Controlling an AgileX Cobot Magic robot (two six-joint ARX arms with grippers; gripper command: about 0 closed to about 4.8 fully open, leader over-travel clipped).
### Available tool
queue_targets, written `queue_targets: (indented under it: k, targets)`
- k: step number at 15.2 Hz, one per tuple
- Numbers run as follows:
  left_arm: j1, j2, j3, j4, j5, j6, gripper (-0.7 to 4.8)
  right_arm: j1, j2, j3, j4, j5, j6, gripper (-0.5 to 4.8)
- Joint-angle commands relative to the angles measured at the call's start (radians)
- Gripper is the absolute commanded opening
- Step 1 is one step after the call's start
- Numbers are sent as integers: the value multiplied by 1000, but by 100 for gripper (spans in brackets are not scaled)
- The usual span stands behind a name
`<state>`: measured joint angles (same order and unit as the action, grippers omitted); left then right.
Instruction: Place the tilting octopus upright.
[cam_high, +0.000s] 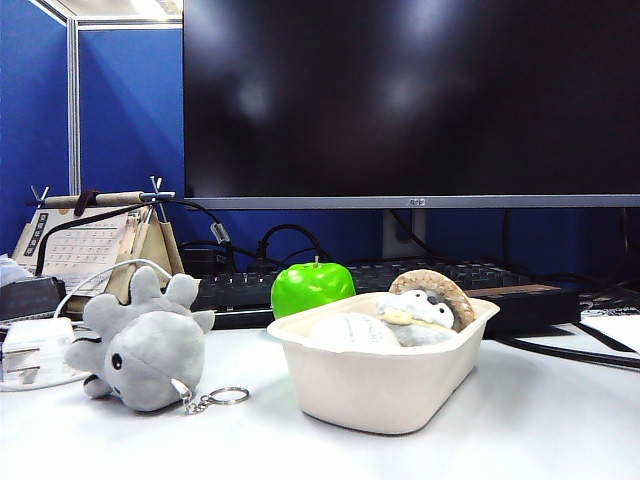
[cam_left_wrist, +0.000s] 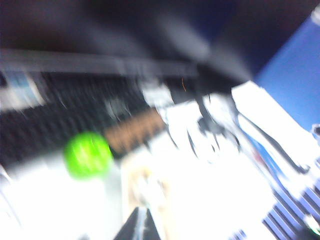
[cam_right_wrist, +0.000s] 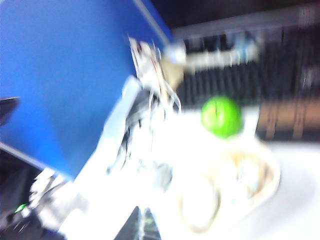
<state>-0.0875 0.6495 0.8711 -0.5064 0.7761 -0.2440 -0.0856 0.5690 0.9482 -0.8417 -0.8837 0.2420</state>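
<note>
The light grey plush octopus lies tilted on its side at the left of the white table, tentacles pointing up and back. Its keyring rests on the table just to the right of it. Neither gripper shows in the exterior view. Both wrist views are smeared by motion. At the edge of the left wrist view, my left gripper is a dark wedge with its fingers together and nothing between them. My right gripper looks the same, shut and empty. Both hang above the table, apart from the octopus.
A green apple stands behind a white tub holding a brown-backed plush toy. Behind are a black keyboard, a large monitor and a desk calendar. A white adapter lies far left.
</note>
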Motion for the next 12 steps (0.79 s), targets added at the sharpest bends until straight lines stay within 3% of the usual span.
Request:
queue_targets:
  k: [1, 3, 5, 7, 9, 12]
  targets:
    - [-64, 99, 6, -102, 5, 2, 13, 69, 26, 2, -62, -4, -42, -6]
    - [-187, 209, 6, -178, -95, 5, 13, 230, 58, 2, -81, 107, -40, -6]
    - [-251, 259, 6, -188, -202, 8, 13, 377, 94, 2, -97, 254, -40, -6]
    - [-309, 294, 6, -193, -358, 10, 13, 583, 176, 1, -82, 433, -40, -6]
    - [-348, 301, 5, -201, -512, 94, 13, 750, 270, 1, -34, 584, -40, -6]
    - [-378, 303, 3, -252, -560, 117, 14, 903, 434, 1, 90, 688, -41, -6]
